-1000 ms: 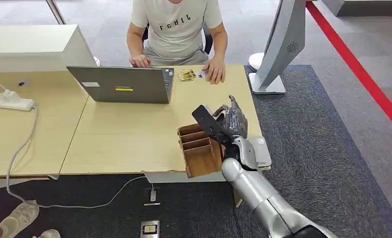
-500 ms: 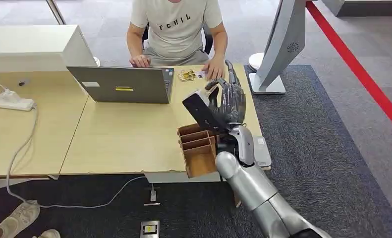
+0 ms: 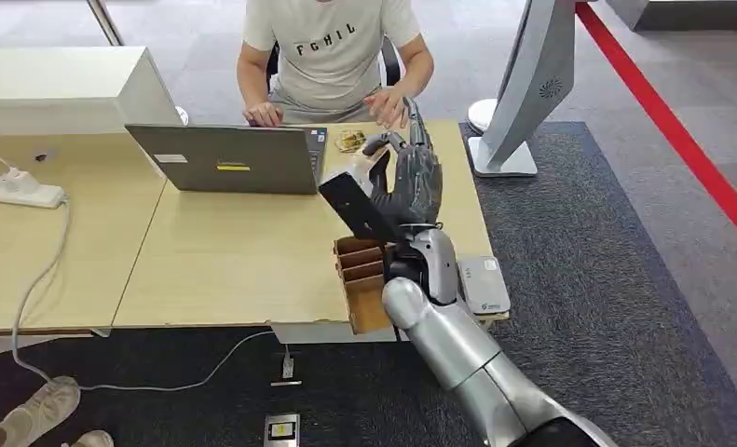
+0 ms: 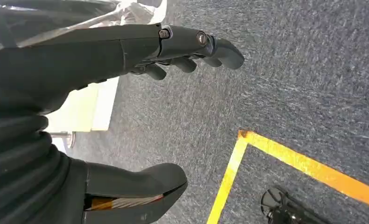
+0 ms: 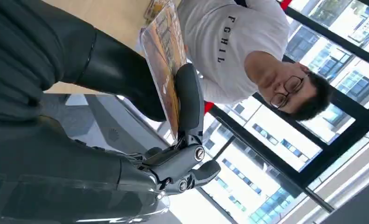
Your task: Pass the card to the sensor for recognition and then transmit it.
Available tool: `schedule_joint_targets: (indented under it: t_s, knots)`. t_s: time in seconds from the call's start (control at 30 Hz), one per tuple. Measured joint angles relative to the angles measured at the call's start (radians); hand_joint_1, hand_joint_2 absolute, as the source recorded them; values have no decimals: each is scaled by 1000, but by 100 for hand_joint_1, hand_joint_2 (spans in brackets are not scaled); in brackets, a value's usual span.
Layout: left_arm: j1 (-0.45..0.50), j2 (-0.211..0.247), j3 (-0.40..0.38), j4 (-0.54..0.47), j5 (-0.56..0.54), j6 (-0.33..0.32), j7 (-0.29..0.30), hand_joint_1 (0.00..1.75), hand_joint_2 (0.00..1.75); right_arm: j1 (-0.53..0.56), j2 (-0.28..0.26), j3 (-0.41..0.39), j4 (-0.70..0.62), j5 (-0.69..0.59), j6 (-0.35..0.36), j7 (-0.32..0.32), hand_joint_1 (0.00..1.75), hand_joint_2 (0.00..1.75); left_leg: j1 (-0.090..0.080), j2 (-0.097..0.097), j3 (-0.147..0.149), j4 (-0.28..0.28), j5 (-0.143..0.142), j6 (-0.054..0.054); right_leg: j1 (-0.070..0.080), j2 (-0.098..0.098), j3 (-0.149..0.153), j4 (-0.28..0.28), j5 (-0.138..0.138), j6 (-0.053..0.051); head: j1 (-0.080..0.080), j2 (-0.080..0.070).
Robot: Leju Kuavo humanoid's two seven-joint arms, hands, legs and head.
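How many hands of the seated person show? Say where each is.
2. One hand rests on the table behind the laptop; the other hand is raised at the table's far edge, just beyond the robot's right hand, which holds the card.

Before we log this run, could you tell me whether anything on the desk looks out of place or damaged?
Nothing stands out. The right hand holds the card tilted above the wooden organizer, and the sensor lies flat at the desk's edge.
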Motion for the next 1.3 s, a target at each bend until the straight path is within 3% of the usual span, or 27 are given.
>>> schedule_joint_targets:
  t_s: [0.23,0.3,0.43,0.9,1.3]
  knots:
    - [0,0,0,0,2,2,0,14,175,-18,28,21,58,55,-22,12,175,175,0,0,0,0,0,0,1,0,0,0,0,0,0,0]
    - [1,3,0,0,19,18,13,14,175,-33,57,30,131,124,-24,53,175,175,0,0,0,0,0,0,1,0,0,0,0,0,0,0]
    - [1,3,0,0,18,36,26,14,175,-35,63,30,187,126,-26,61,175,175,0,0,0,0,0,0,0,0,0,-1,0,0,0,0]
    - [1,-16,0,0,-10,104,28,14,175,-17,66,14,243,153,-27,-72,175,175,0,0,0,0,0,0,1,0,0,-1,0,0,0,0]
    - [-1,-64,0,1,-21,195,56,16,175,3,63,-12,263,196,-27,-75,175,175,0,0,0,0,0,0,0,0,-1,-1,0,0,0,0]
